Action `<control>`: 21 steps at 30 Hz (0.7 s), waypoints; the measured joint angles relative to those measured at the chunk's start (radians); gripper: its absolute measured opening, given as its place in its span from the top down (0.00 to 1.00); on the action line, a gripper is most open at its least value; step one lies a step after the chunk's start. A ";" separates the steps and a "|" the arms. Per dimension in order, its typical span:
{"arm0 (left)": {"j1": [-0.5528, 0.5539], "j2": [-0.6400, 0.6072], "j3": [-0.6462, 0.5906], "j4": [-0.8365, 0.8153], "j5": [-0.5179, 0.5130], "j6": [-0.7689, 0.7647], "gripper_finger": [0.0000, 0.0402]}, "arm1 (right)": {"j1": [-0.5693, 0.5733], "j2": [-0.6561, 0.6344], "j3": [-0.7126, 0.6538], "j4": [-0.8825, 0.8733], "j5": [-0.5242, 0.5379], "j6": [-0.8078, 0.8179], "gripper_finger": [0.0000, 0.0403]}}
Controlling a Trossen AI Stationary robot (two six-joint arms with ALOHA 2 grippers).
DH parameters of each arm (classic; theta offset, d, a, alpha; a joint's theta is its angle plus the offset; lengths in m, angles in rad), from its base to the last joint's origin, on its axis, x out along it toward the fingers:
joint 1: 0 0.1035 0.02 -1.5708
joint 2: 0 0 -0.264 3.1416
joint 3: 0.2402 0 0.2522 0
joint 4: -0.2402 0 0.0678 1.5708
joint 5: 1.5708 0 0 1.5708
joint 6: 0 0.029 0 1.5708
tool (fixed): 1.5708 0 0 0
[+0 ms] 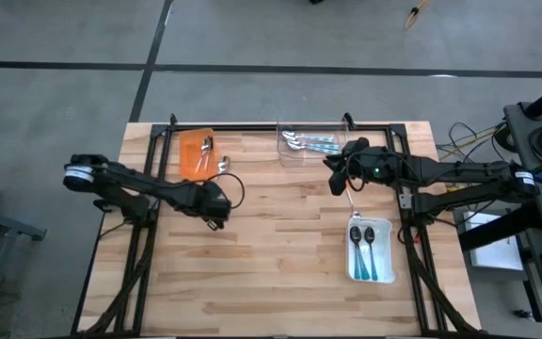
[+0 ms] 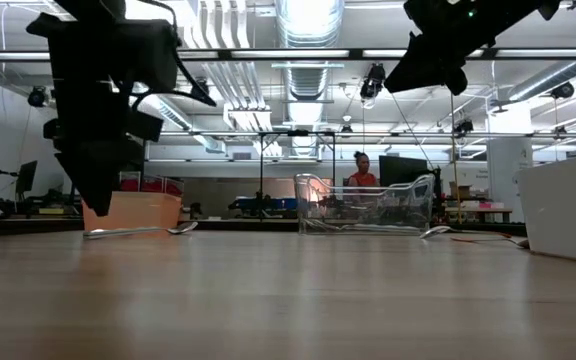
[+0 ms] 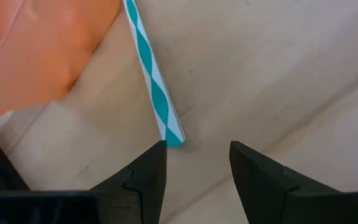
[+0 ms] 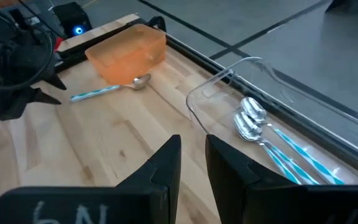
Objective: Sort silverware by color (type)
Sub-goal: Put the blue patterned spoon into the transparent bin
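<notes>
A spoon with a teal-and-white striped handle (image 3: 156, 87) lies flat on the table beside the orange tray (image 1: 194, 151), its bowl (image 4: 140, 81) toward the tray. My left gripper (image 3: 194, 155) hangs open just above the free end of that handle, which lies close to one finger. The orange tray holds spoons (image 1: 204, 145), the clear tray (image 1: 309, 143) holds teal-handled spoons (image 4: 272, 146), and the white tray (image 1: 387, 273) holds two more (image 1: 363, 247). My right gripper (image 4: 192, 155) hovers high near the clear tray, open by a narrow gap and empty. A silver spoon (image 1: 350, 203) lies below it.
The three trays stand on the wooden table: orange at the far left, clear at the far middle, white at the near right. Bare wood (image 1: 271, 254) lies across the middle and near side. A person (image 2: 361, 170) sits in the room beyond the table.
</notes>
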 joint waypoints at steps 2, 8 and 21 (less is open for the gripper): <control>0.005 0.030 0.013 0.002 -0.024 -0.004 0.61 | -0.004 0.000 0.000 0.000 0.000 -0.013 0.84; 0.034 0.099 0.036 0.005 -0.072 -0.006 0.61 | -0.006 0.000 -0.007 -0.009 0.000 -0.049 0.84; 0.045 0.113 0.032 0.007 -0.078 -0.006 0.61 | -0.020 -0.001 -0.046 -0.011 -0.002 -0.101 0.84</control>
